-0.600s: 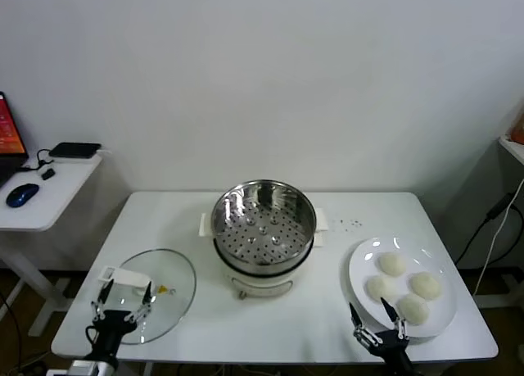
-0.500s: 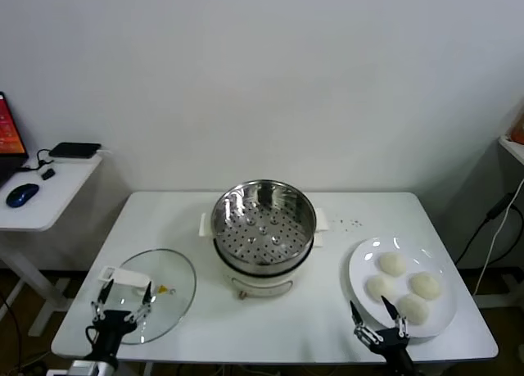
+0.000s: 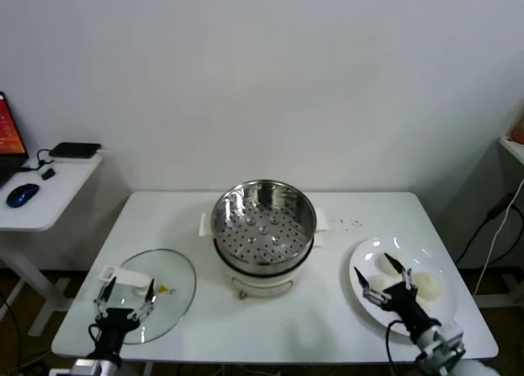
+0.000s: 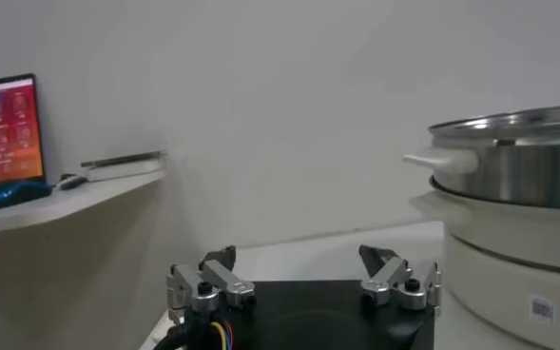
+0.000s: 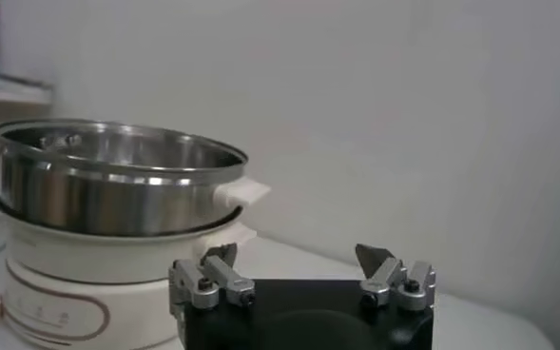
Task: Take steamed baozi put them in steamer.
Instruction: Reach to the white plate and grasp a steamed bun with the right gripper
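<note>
— Since a moment ago the right gripper [image 3: 383, 281] has come up from the near edge of the surface [image 3: 327, 220] and now hangs over the plate [image 3: 361, 261], its jaws spread wide and holding nothing.

— Where are the steamed baozi [image 3: 429, 286]?

— On that white plate, by the right edge of the surface toward its near right corner. One bun shows clearly beside the gripper, another peeks out at the far side of it; the rest are hidden behind the arm, so I can't count them now.

— And the steamer [image 3: 264, 223]?

— Mid-surface, toward the far edge, well apart from the plate; its perforated tray has nothing on it. The glass lid [image 3: 168, 284] lies off at the near left corner, and the left gripper [image 3: 124, 296] waits over it, jaws open.

— So what makes this pick go well?

— I'd centre the open jaws on one bun, probably the nearest, so neither finger nudges its neighbour. Come straight down, stop short of the plate, and close gently; the dough looks soft and would likely dent or tear under a hard squeeze. Lift clear of the plate before swinging across, and go high enough to pass the steamer's rim.
</note>
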